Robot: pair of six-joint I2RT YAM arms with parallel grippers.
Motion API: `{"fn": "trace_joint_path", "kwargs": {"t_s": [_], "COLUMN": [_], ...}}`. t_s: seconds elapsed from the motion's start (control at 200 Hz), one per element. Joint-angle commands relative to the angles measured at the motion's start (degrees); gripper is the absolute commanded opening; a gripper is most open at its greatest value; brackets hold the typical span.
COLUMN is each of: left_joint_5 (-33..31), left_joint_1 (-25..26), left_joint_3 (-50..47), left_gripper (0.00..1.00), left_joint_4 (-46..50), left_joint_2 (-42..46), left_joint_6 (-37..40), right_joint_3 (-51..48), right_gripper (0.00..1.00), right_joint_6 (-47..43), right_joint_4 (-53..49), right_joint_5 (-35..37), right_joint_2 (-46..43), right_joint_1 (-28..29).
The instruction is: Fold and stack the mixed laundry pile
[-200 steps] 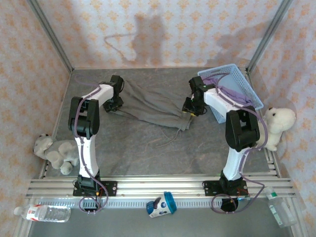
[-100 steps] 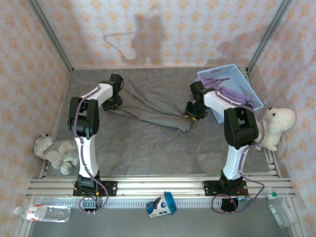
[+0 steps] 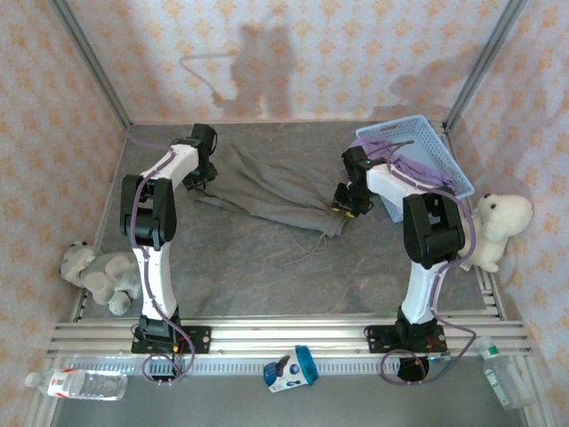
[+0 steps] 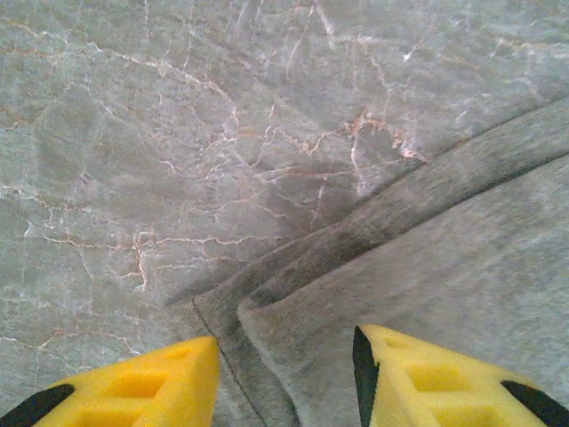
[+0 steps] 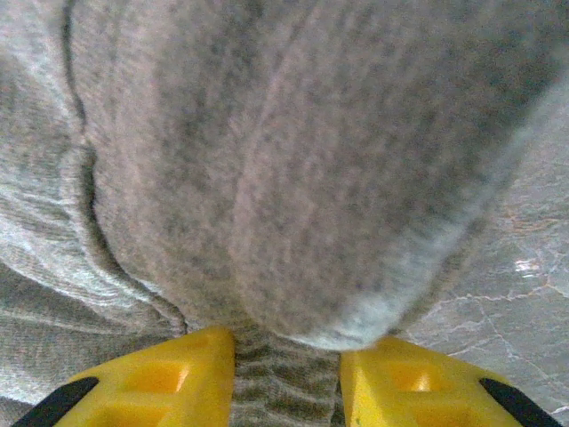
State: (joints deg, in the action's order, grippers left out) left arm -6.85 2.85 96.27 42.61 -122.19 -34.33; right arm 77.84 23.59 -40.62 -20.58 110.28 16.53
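Part open over a bunched fold of the grey-olive garment, the right gripper is at one end while the left gripper has its fingers spread over the opposite corner

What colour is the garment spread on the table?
Grey; the garment shows best in the top external view.

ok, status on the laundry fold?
Left gripper open, straddling a corner of grey-olive garment. Right gripper part open over its other end. Lavender T-shirt sits in blue basket.
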Motion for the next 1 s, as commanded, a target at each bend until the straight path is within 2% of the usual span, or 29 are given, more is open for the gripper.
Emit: {"fn": "trace_joint_path", "kwargs": {"t_s": [0.0,0.205,0.335,0.39,0.46,0.515,0.66,0.831,0.906,0.991], "left_joint_5": [-1.0,-1.1,-1.1,-1.1,-1.4,-1.5,-3.1,-6.7,-7.0,-5.1], "left_joint_1": [-0.5,-0.4,-0.5,-0.5,-0.5,-0.4,-0.5,-0.5,-0.5,-0.5], "left_joint_3": [2.3,0.3,-0.1,0.0,0.0,0.5,-0.4,-9.7,-12.5,-10.0], "left_gripper": [0.42,0.4,0.33,0.26,0.09,0.0,0.0,0.0,0.0,0.0], "left_joint_4": [2.8,2.2,1.9,1.6,1.3,1.9,4.9,5.3,4.3,7.2], "left_joint_2": [-0.6,-2.1,-3.0,-3.3,-3.3,-3.2,1.6,12.2,12.4,9.2], "left_joint_6": [1.4,1.7,1.7,1.5,1.5,1.8,3.1,4.9,5.9,5.7], "right_joint_3": [0.4,0.2,0.2,0.3,0.3,0.3,0.3,0.1,0.4,1.2], "right_gripper": [0.35,0.35,0.35,0.35,0.35,0.35,0.35,0.35,0.35,0.35], "right_joint_6": [1.0,1.2,1.2,1.1,1.0,1.0,1.1,1.7,1.5,0.6], "right_joint_4": [-0.7,-0.5,-0.7,-0.9,-1.0,-1.1,-1.8,-1.1,-1.0,-1.6], "right_joint_5": [0.9,0.7,0.5,0.5,0.6,0.8,1.8,1.5,0.9,0.7], "right_joint_2": [1.6,2.1,2.2,2.2,2.2,2.2,2.8,3.3,3.2,3.0], "right_joint_1": [-0.4,-0.4,-0.4,-0.4,-0.3,-0.4,-0.4,-0.4,-0.3,-0.3]}}
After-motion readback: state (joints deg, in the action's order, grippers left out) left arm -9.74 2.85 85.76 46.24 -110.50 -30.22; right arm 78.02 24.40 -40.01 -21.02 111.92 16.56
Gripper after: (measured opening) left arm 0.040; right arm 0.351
